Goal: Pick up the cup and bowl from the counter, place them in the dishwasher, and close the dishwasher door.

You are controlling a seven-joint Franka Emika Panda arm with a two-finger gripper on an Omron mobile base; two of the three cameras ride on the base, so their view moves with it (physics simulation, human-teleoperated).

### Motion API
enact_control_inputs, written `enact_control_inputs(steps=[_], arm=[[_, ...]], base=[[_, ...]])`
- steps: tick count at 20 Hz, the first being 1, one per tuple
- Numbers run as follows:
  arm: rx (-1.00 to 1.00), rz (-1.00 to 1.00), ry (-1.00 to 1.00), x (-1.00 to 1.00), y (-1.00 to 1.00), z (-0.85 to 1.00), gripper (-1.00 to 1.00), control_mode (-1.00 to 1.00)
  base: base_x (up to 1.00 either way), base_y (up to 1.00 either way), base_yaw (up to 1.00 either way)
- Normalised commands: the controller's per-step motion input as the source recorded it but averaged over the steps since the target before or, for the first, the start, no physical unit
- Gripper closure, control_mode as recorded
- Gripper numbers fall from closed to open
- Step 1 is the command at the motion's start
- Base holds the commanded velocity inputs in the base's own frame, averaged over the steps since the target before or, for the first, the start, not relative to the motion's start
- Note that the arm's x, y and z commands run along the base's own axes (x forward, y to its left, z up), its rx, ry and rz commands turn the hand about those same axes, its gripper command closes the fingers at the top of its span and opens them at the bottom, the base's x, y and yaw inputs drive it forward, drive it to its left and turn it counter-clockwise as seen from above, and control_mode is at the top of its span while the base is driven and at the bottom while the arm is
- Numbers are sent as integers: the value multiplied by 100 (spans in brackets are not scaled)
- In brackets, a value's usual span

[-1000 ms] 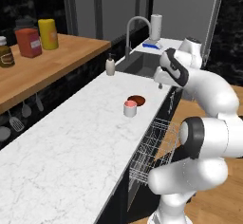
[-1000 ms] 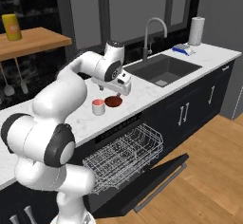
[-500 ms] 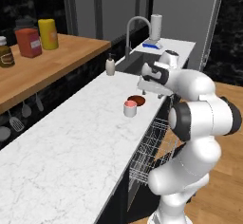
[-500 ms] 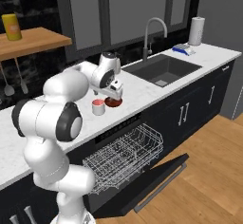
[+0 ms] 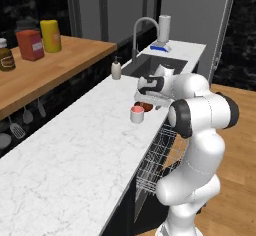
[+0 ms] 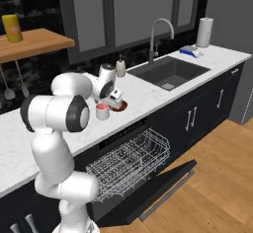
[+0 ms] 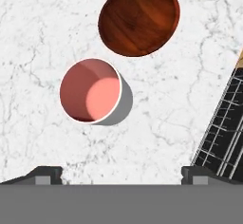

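The salmon-pink cup (image 7: 90, 91) stands upright on the white marble counter (image 7: 166, 114), close beside the dark red-brown bowl (image 7: 139, 18). My gripper (image 7: 122, 173) hangs open above them, pointing down, with nothing between its fingertips (image 7: 45, 173). From the right base, the gripper (image 6: 114, 98) hovers over the cup (image 6: 102, 111) and bowl (image 6: 120, 105). In the left base view the hand (image 5: 150, 94) hides part of the bowl (image 5: 142, 105); the cup (image 5: 137, 114) shows in front. Below the counter edge the dishwasher door (image 6: 163, 187) lies open, with the wire rack (image 6: 128, 163) pulled out.
A sink (image 6: 170, 71) with a tall faucet (image 6: 160, 37) lies right of the bowl, a soap bottle (image 6: 120, 66) behind it. A paper towel roll (image 6: 203, 32) stands at the counter's far end. Jars (image 5: 30, 42) sit on the wooden shelf (image 5: 50, 67).
The arm has swung from near the sink toward the cup and bowl, bringing the hand low over them. The gripper stays open. Cup and bowl have not moved.
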Motion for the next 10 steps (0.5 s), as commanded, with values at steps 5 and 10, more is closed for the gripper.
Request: enact_control_inputs(steps=[5, 10], arm=[[0, -1, 0, 41, 9, -32, -100, -100], [0, -1, 0, 40, 0, -26, -100, -100]], base=[[0, 0, 0], [0, 0, 0]])
